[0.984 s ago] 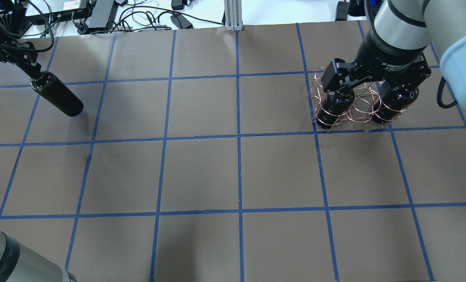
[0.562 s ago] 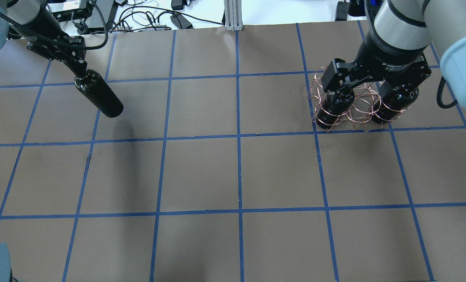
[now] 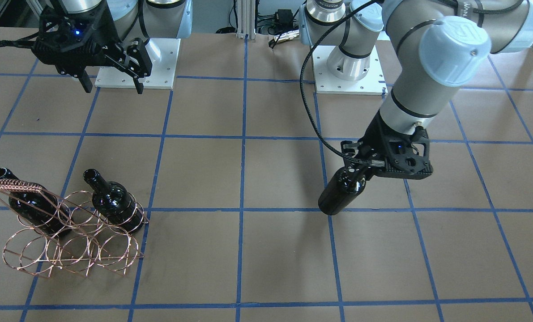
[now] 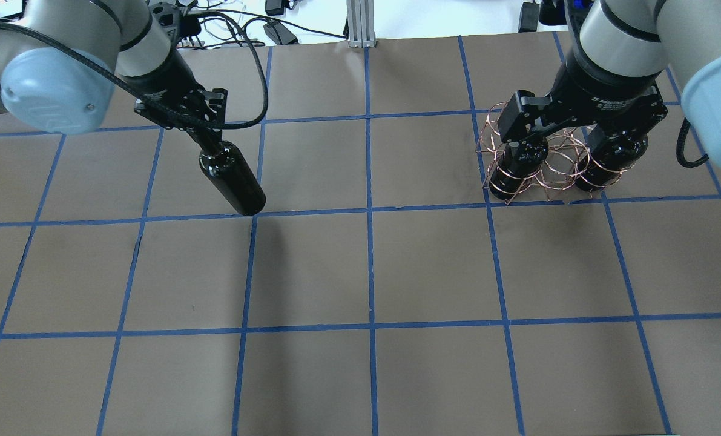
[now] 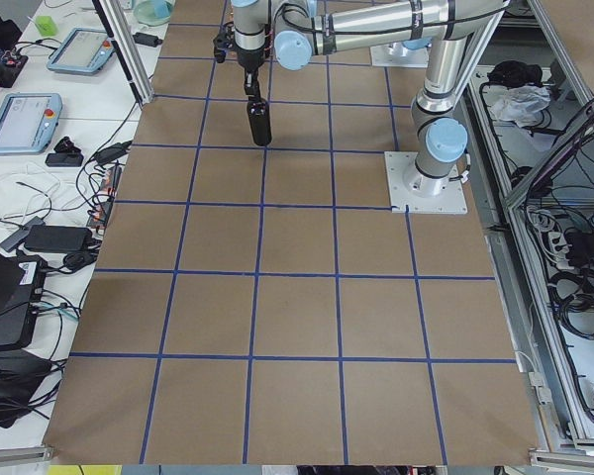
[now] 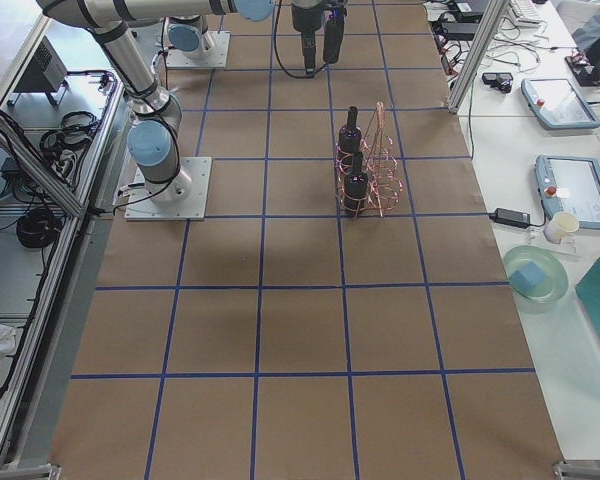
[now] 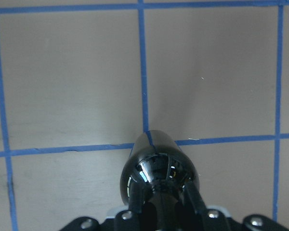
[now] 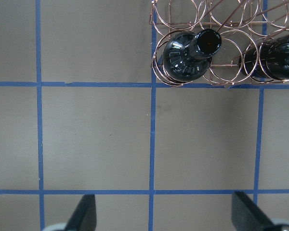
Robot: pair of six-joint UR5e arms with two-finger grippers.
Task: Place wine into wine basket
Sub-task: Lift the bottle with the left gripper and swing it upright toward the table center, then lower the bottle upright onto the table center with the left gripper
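The bench (image 4: pixel 396 266) is carrying the wine basket (image 3: pixel 76 250) on the robot's right, with two bottles (image 3: pixel 114 203) standing in its end rings. The wine (image 4: pixel 233 181) is hanging well apart from it, the left gripper's (image 4: pixel 207 140) jaws clamping its neck. The right gripper's (image 3: pixel 113 89) jaws are gaping, holding nothing.

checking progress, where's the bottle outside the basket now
Overhead view, left of centre: the wine hangs from the left end effector, far from the wine basket at right.
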